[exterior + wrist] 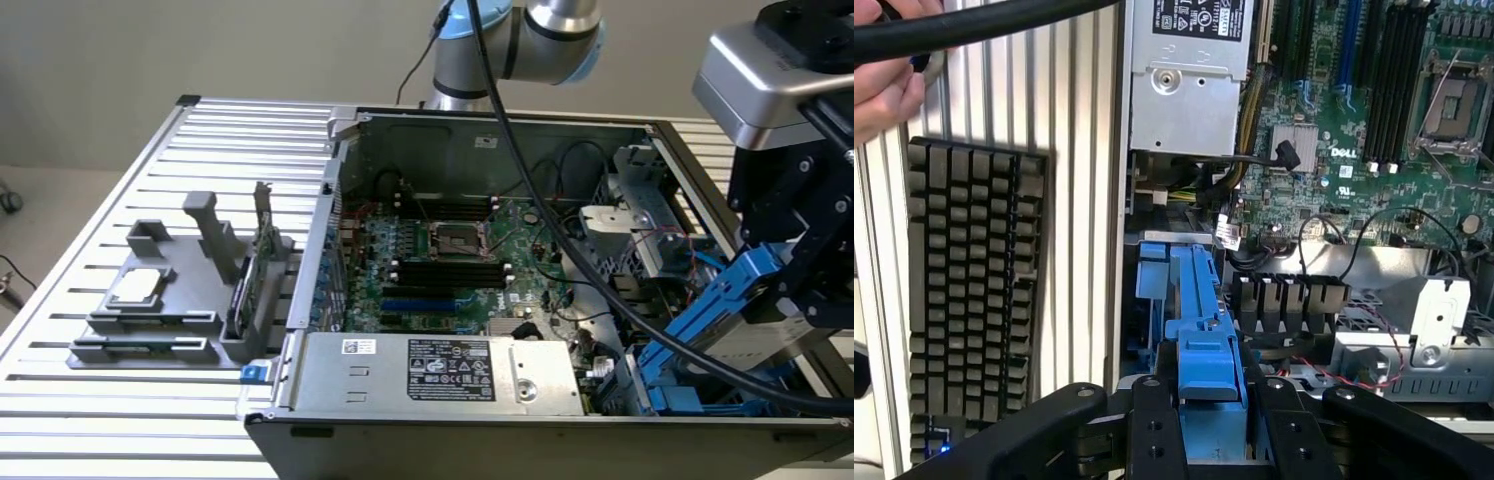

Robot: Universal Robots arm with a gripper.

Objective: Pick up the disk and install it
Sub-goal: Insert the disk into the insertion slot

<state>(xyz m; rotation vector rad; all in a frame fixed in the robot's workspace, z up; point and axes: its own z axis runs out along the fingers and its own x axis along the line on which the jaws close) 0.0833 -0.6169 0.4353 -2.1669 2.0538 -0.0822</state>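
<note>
Blue plastic rails frame the disk (722, 300), and your gripper (785, 302) is closed on it. In the wrist view the matte black fingers (1154, 420) press against both sides of the blue rail. You hold the disk tilted, its silver-grey metal body slanting down over the near corner of the case (328, 250) at the exterior view's right. Whether it touches the bay beneath, you cannot tell.

The case is an open box of dull sheet metal, lying on a table (134, 420) of ribbed aluminium slats. Inside it lies a green board (454, 250) with long black slots and a square socket. A boxy grey power supply (441, 370) with a printed label sits along the near wall. A thick glossy black cable (561, 230) curves across the case.

On the table at the exterior view's left stands a grey plastic holder (160, 320), carrying a small square chip (138, 287). The wrist view shows a dark keyboard (974, 300) beside the case and a hand (884, 90) near it.
</note>
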